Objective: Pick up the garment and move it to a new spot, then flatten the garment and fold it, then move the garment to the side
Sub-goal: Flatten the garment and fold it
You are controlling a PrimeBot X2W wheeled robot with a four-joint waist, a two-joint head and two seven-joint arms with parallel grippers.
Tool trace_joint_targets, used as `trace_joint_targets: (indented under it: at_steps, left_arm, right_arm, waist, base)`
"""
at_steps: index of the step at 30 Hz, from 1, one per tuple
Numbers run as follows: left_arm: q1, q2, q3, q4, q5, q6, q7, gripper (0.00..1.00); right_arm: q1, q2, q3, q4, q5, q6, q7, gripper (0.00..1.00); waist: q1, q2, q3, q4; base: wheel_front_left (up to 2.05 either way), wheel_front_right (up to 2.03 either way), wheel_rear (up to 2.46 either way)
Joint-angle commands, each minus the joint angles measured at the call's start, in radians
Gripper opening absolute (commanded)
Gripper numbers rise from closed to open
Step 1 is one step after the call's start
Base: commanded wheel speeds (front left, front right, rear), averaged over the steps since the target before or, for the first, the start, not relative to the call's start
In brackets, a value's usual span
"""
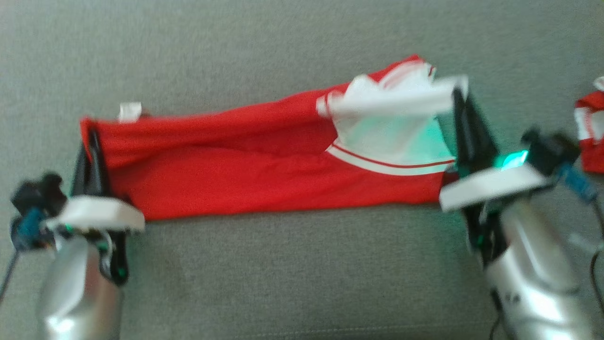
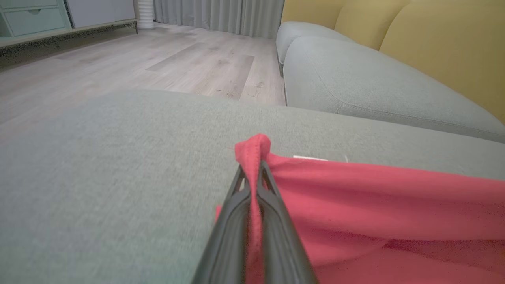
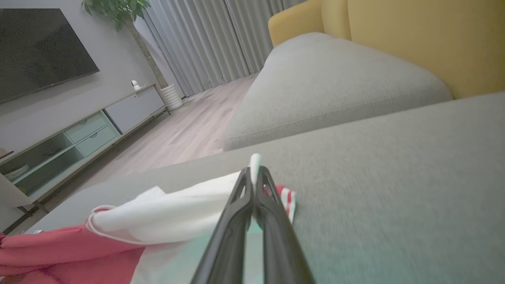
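The garment (image 1: 264, 165) is red with a white panel and red-and-white trim. It lies stretched left to right across the grey cushion (image 1: 302, 274). My left gripper (image 1: 93, 137) is shut on its red left end, and in the left wrist view a red fold (image 2: 252, 152) pokes up between the fingertips of that gripper (image 2: 252, 173). At the other end my right gripper (image 1: 457, 94) is shut on the white edge, lifted a little; the right wrist view shows white cloth (image 3: 173, 215) pinched at the tips of this gripper (image 3: 255, 173).
Another red-and-white piece of cloth (image 1: 592, 130) lies at the cushion's right edge. Yellow backrests (image 2: 434, 43) and a second grey seat (image 2: 367, 86) stand beyond. Wooden floor (image 2: 138, 63), a TV cabinet (image 3: 75, 142) and curtains (image 3: 205, 43) lie past the cushion.
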Motion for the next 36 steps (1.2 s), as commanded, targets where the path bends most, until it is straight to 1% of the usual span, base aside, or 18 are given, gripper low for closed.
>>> trace_joint_targets:
  at_steps: [1, 3, 4, 5, 6, 7, 8, 14, 18, 22, 25, 29, 32, 36]
  left_arm:
    - [0.022, 0.018, 0.06, -0.036, 0.023, -0.001, -0.005, 0.0]
    - [0.06, -0.001, 0.078, -0.031, 0.045, -0.005, -0.005, 0.0]
    - [0.078, -0.012, 0.084, -0.026, 0.056, -0.007, -0.005, 0.09]
    - [0.093, -0.021, 0.092, -0.022, 0.066, -0.007, -0.005, 0.25]
    - [0.107, -0.028, 0.1, -0.017, 0.078, -0.006, -0.005, 0.46]
    - [0.107, -0.028, 0.1, -0.017, 0.078, -0.006, -0.005, 0.46]
    - [0.13, -0.042, 0.119, -0.015, 0.101, 0.005, -0.005, 1.0]
    - [0.214, -0.074, 0.166, -0.107, 0.191, 0.053, -0.005, 1.0]
    - [0.305, -0.109, 0.151, -0.179, 0.232, 0.069, -0.005, 1.0]
    - [0.381, -0.123, 0.144, -0.211, 0.237, 0.064, -0.005, 1.0]
    - [0.438, -0.128, 0.124, -0.244, 0.235, 0.073, -0.005, 1.0]
    - [0.491, -0.13, 0.063, -0.274, 0.207, 0.083, -0.005, 1.0]
    - [0.502, -0.13, 0.035, -0.286, 0.192, 0.098, -0.005, 1.0]
    - [0.489, -0.13, 0.009, -0.294, 0.189, 0.097, -0.005, 1.0]
  right_arm:
    - [0.041, 0.002, 0.029, -0.043, 0.024, -0.005, -0.011, 0.0]
    - [0.087, 0.004, 0.037, -0.036, 0.041, -0.005, -0.011, 0.0]
    - [0.103, 0.006, 0.042, -0.029, 0.046, -0.005, -0.011, 0.0]
    - [0.115, 0.008, 0.045, -0.018, 0.047, -0.005, -0.011, 0.0]
    - [0.124, 0.01, 0.044, -0.001, 0.042, -0.005, -0.011, 0.0]
    - [0.124, 0.01, 0.044, -0.001, 0.042, -0.005, -0.011, 0.0]
    - [0.134, 0.019, 0.033, 0.026, 0.029, -0.005, -0.011, 1.0]
    - [0.155, 0.053, -0.041, 0.04, -0.077, -0.005, -0.011, 1.0]
    - [0.192, 0.073, -0.097, 0.033, -0.162, -0.005, -0.011, 1.0]
    - [0.24, 0.082, -0.131, 0.038, -0.21, -0.005, -0.011, 1.0]
    - [0.279, 0.083, -0.133, 0.052, -0.188, -0.005, -0.011, 1.0]
    - [0.307, 0.083, -0.123, 0.068, -0.163, -0.005, -0.011, 1.0]
    - [0.306, 0.083, -0.121, 0.084, -0.162, -0.005, -0.011, 1.0]
    - [0.261, 0.084, -0.129, 0.123, -0.171, -0.005, -0.011, 1.0]
  waist:
    - [0.0002, -0.0001, -0.05, -0.027]
    - [0.0002, -0.0001, -0.07, -0.032]
    - [0.0002, -0.0001, -0.079, -0.033]
    - [0.0002, -0.0001, -0.088, -0.033]
    - [0.0002, -0.0001, -0.097, -0.033]
    - [0.0002, -0.0001, -0.097, -0.033]
    - [0.0002, -0.0001, -0.113, -0.03]
    - [0.0002, -0.0001, -0.169, -0.007]
    - [0.0002, -0.0001, -0.219, 0.012]
    - [0.0002, -0.0001, -0.258, 0.03]
    - [0.0002, -0.0001, -0.286, 0.044]
    - [0.0002, -0.0001, -0.305, 0.054]
    - [0.0002, -0.0001, -0.303, 0.062]
    - [0.0002, -0.0001, -0.273, 0.075]
  base:
    - [0.0, 0.0, 0.0]
    - [0.0, 0.0, 0.0]
    - [0.0, 0.0, 0.0]
    - [0.0, 0.0, 0.0]
    - [0.0, 0.0, 0.0]
    - [0.0, 0.0, 0.0]
    - [0.0, 0.0, 0.0]
    - [0.0, 0.0, 0.0]
    - [0.0, 0.0, 0.0]
    - [0.0, 0.0, 0.0]
    - [0.0, 0.0, 0.0]
    - [0.0, 0.0, 0.0]
    - [0.0, 0.0, 0.0]
    - [0.0, 0.0, 0.0]
